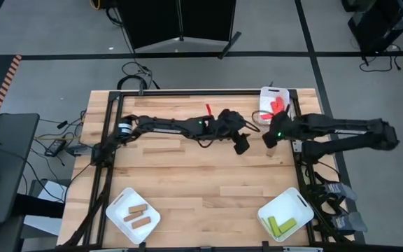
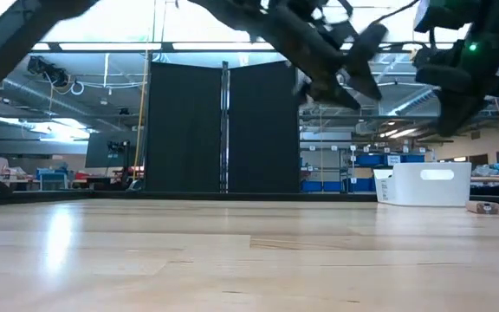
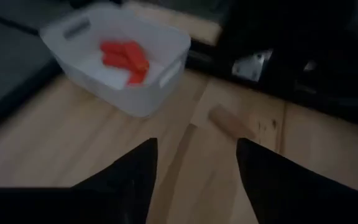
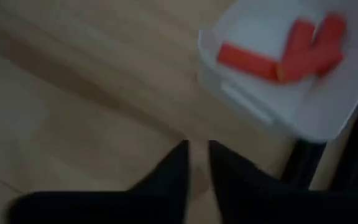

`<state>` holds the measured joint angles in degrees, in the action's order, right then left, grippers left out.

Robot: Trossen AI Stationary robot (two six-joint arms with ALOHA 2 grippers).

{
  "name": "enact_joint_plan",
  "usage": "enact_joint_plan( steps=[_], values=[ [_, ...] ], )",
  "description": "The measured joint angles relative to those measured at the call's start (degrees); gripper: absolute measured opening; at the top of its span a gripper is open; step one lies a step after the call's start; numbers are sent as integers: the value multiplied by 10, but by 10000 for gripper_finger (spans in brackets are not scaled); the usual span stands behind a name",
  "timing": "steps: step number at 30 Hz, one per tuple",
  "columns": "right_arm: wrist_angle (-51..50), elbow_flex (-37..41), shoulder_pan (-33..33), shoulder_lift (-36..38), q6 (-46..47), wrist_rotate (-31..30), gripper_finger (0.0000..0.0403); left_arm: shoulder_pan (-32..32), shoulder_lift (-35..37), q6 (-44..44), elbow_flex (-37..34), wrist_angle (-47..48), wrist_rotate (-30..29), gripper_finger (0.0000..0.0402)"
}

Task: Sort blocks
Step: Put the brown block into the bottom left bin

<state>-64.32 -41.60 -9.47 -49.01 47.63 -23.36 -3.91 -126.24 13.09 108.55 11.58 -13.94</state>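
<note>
My left gripper (image 1: 242, 145) hangs open above mid-table, its fingers (image 3: 135, 171) apart and empty. One brown block (image 3: 227, 121) lies flat on the wood ahead of it, beside the white tray (image 3: 138, 102) at the far right that holds red blocks (image 3: 124, 57). My right gripper (image 1: 269, 138) hovers next to that tray (image 4: 253, 112), shut and empty (image 4: 197, 152). No red block lies loose on the table. Brown blocks (image 1: 138, 215) rest in the near-left tray, yellow-green blocks (image 1: 280, 224) in the near-right tray.
The two grippers are close together right of the table's centre. A black frame rail (image 1: 296, 150) runs along the table's right side. The near-left tray (image 1: 121, 203) and near-right tray (image 1: 296, 199) sit at the near corners, with bare wood between them.
</note>
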Motion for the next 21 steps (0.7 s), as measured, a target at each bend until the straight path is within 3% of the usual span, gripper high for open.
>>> enact_joint_plan(
  steps=[3, 11, 16, 21],
  values=[
    [-29, 0, 48, -35, 71, 3, 15, 2, 67, -8, -64, -10, -24, 210],
    [-90, 26, 130, -125, 272, 28, 7, 9, 286, 19, -335, -136, -74, 192],
    [-76, 34, 133, -173, 293, 27, 5, 19, 400, 47, -477, -220, -92, 191],
    [-70, 34, 104, -222, 248, 50, 3, 33, 476, 65, -553, -261, -103, 191]
  ],
)
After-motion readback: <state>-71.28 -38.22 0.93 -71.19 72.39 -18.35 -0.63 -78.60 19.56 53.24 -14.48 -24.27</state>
